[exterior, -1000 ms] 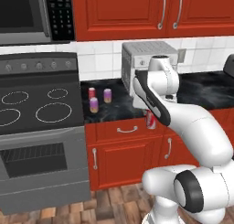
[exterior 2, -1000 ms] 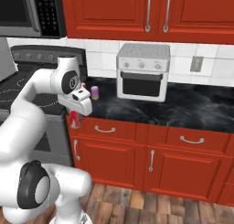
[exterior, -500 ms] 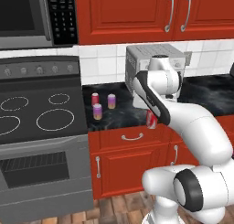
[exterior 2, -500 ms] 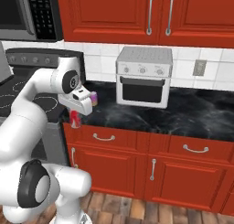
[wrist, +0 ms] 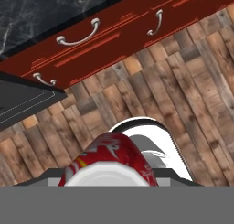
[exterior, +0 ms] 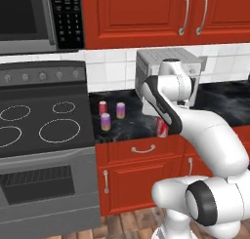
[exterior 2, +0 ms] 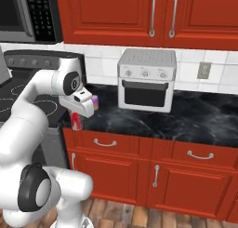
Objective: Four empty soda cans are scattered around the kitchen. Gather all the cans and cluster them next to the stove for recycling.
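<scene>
Red soda can (exterior: 161,127) clamped in gripper (exterior 2: 76,121), jaws closed on its sides; held upright in front of counter edge, above drawer fronts, hand view looking down past can top (wrist: 109,166) to wood floor. Likely in transit toward counter. Three cans already clustered on black counter (exterior: 215,99) just beside stove: red can (exterior: 102,108), two purple cans with orange bases (exterior: 105,121). Count: four cans total, one carried. Toaster oven (exterior 2: 146,80) stands further along counter.

A home kitchen: stove (exterior: 44,130), red cabinets (exterior 2: 153,13), toaster oven (exterior 2: 146,80).
</scene>
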Robot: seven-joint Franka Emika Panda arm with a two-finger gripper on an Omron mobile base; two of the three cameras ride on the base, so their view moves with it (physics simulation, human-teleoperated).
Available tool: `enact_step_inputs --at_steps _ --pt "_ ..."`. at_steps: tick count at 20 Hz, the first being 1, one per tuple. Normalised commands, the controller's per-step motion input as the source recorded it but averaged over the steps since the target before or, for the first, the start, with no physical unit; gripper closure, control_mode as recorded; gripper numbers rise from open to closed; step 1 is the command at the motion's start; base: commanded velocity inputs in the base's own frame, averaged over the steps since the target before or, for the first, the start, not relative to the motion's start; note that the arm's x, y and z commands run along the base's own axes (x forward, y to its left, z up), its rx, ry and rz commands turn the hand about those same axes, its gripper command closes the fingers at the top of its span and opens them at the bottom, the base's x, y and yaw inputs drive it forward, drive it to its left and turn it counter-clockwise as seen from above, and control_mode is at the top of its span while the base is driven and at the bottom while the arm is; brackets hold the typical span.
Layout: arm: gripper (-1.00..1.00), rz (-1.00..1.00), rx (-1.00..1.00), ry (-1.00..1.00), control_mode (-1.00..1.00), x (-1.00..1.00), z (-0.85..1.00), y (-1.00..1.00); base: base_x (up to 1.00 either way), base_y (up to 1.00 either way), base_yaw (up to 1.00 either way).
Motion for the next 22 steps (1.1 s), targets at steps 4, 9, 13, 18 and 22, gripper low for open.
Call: enact_step_inputs --at_steps 4,9,13,18,22 --pt "1.0 0.0 0.0 0.0 1.0 0.0 0.0 0.0 0.33 0.28 0.0" --pt "1.0 0.0 0.0 0.0 1.0 0.0 0.0 0.0 0.33 0.32 0.0" --pt "1.0 0.0 0.0 0.0 1.0 0.0 0.0 0.0 0.4 0.28 0.0" --pt "1.0 0.0 0.0 0.0 1.0 0.0 0.0 0.0 0.43 0.24 0.0" --pt "1.0 0.0 0.0 0.0 1.0 0.0 0.0 0.0 0.43 0.2 0.0"
